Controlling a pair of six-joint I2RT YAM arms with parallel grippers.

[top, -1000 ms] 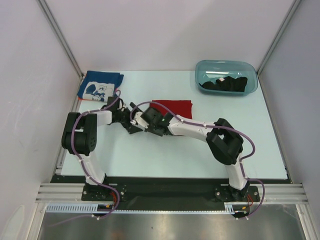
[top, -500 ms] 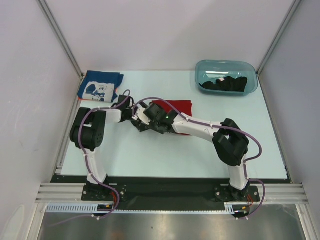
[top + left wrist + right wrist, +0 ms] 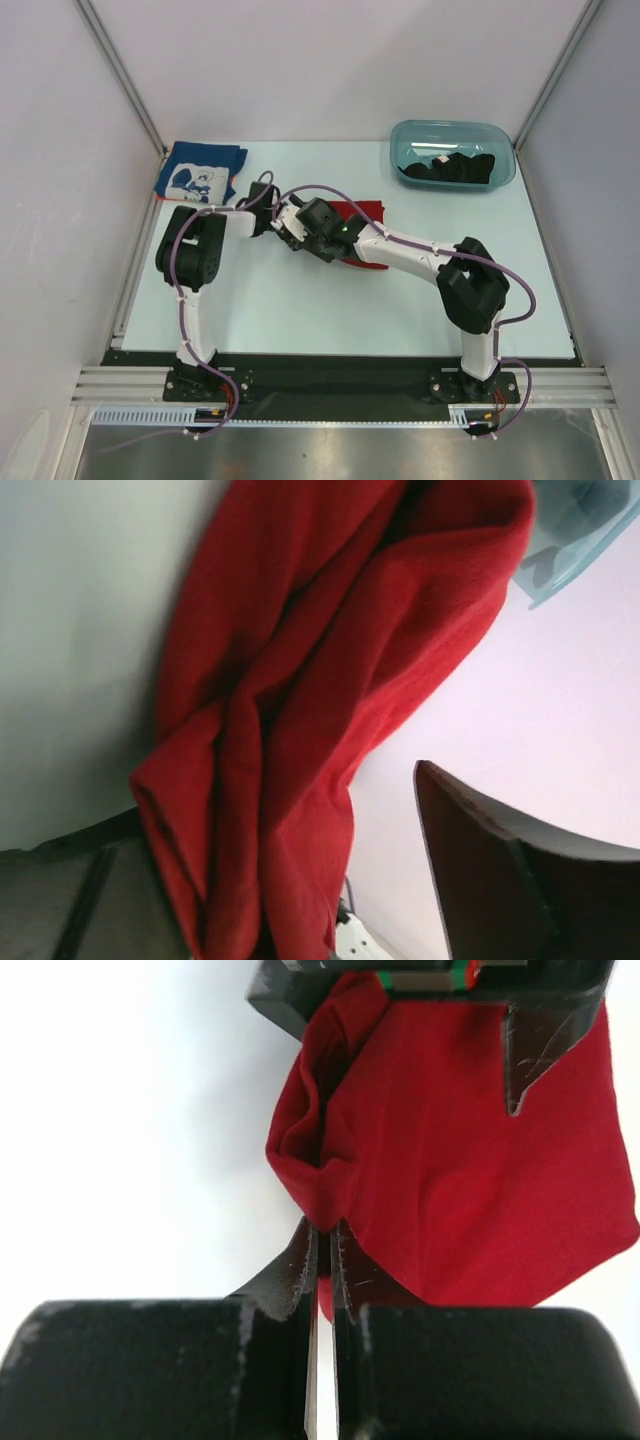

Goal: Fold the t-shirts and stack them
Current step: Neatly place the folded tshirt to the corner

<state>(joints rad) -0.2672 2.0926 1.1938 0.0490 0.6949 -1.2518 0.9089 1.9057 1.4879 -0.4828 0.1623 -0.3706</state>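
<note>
Pale table [image 3: 300, 310], red tee [image 3: 470, 1180] lengthwise L-R, R end effector [image 3: 322, 1228] pinching it, L end effector [image 3: 275, 790] spread.

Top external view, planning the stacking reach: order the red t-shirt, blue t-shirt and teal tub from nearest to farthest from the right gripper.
1. red t-shirt, table centre, pinched in the right gripper.
2. blue t-shirt, far-left corner.
3. teal tub, far right.

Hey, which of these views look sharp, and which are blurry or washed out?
Top view: even light, sharp, only faint shadows. Left wrist: the close shirt looks soft, and the dark finger is blurred. Right wrist: the table is washed out white, the shirt sharper.
</note>
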